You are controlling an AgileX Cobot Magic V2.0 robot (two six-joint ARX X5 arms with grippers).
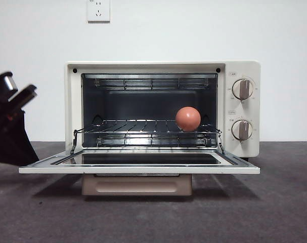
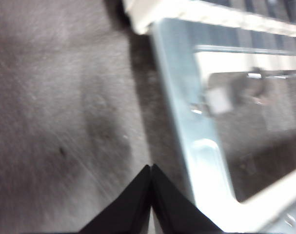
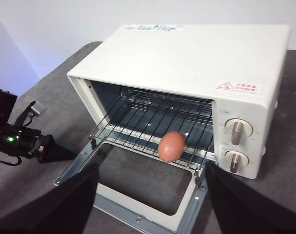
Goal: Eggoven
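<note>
The cream toaster oven (image 1: 244, 68) stands with its glass door (image 1: 138, 169) folded down flat. The reddish-brown egg (image 1: 188, 118) rests on the wire rack (image 1: 128, 126), toward the knob side; it also shows in the right wrist view (image 3: 171, 145). My left gripper (image 2: 151, 168) is shut and empty, low over the table just beside the open door's metal frame (image 2: 187, 97); it shows dark at the left edge of the front view (image 1: 34, 157). My right gripper (image 3: 151, 168) is open and empty, held high in front of the oven (image 3: 187, 53), out of the front view.
Two knobs (image 1: 243, 89) (image 1: 242, 129) sit on the oven's right panel. The tan handle (image 1: 137, 185) hangs below the open door. The table top (image 1: 274, 202) is dark grey. A white wall with a socket (image 1: 98, 10) stands behind.
</note>
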